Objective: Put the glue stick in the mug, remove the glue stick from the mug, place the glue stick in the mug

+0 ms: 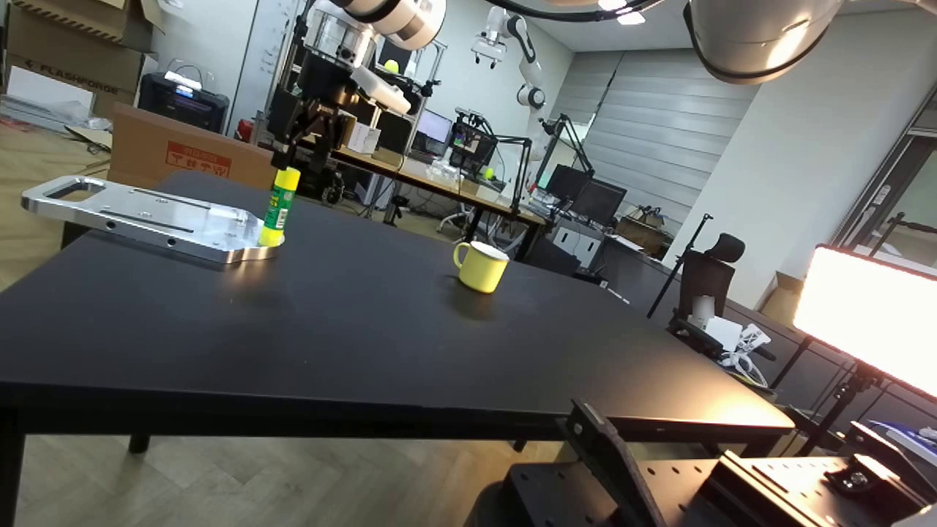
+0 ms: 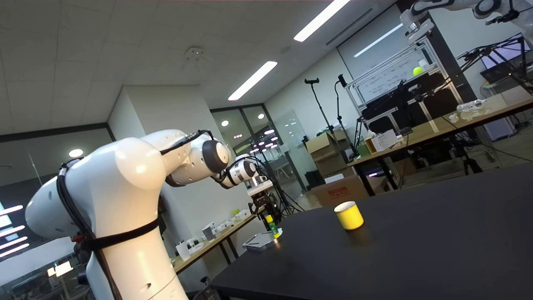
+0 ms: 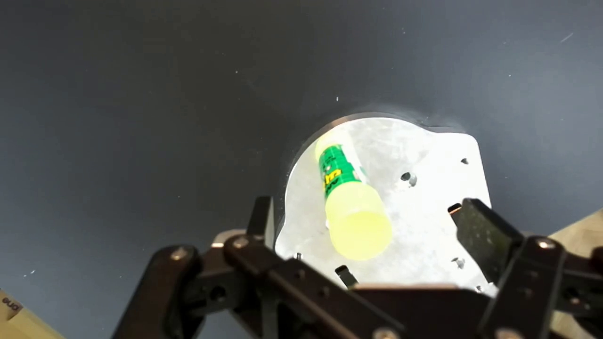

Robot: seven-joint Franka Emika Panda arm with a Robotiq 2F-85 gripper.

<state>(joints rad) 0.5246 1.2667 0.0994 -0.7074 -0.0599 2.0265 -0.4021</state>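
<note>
The glue stick (image 1: 278, 208), green-labelled with yellow-green ends, stands upright near the rounded end of a metal plate (image 1: 161, 216); it shows in both exterior views. My gripper (image 3: 367, 212) is open just above it, fingers pointing down. In the wrist view the stick's top (image 3: 360, 235) lies between the two fingers, nearer the left finger (image 3: 261, 219), with a gap on either side. On the black table, well away from the plate, the yellow mug (image 2: 349, 215) sits upright. Its handle (image 1: 460, 256) shows in an exterior view; what is inside cannot be seen. The mug is out of the wrist view.
The metal plate lies at a corner of the black table (image 1: 351, 344), its handle end reaching past the edge. A cardboard box (image 1: 190, 150) stands on the floor beyond that corner. A wooden workbench (image 1: 432, 179) with equipment runs behind the table.
</note>
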